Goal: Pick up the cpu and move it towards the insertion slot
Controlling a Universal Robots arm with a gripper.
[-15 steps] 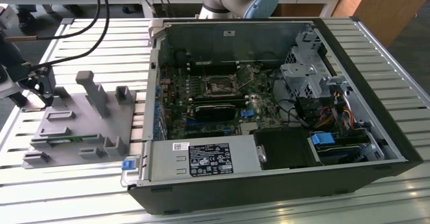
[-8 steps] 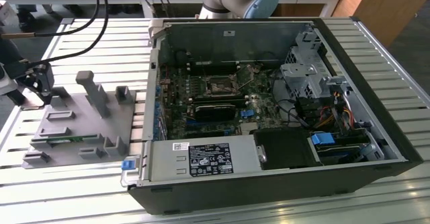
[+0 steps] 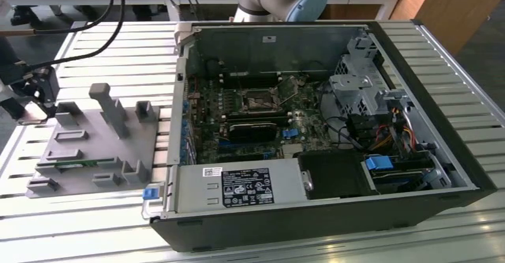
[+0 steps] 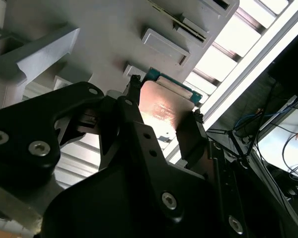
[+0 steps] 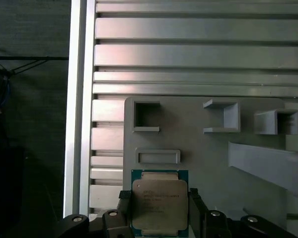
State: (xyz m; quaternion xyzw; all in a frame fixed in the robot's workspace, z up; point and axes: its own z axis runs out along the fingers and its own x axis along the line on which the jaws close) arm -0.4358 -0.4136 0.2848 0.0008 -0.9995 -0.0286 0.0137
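Note:
The cpu (image 5: 158, 202), a flat square chip with a silvery top and green rim, sits between the two black fingers (image 5: 194, 201) of my gripper (image 5: 159, 206), which press on its opposite edges. In the second wrist view the cpu (image 4: 165, 110) shows its shiny face between the same fingers (image 4: 133, 85). In the exterior view my gripper (image 3: 32, 112) hangs at the far left, just off the left edge of the grey fixture plate (image 3: 103, 139), with the cpu (image 3: 33, 119) at its tip. The insertion slot (image 3: 256, 101) lies inside the open computer case, well to the exterior view's right.
The grey fixture plate carries upright posts (image 3: 109, 109), small pockets and a thin green memory stick (image 3: 75, 164). The open computer case (image 3: 442, 115) has tall walls, a power supply (image 3: 236, 186) at its front and cables inside. Everything rests on a slatted metal table (image 3: 103, 44).

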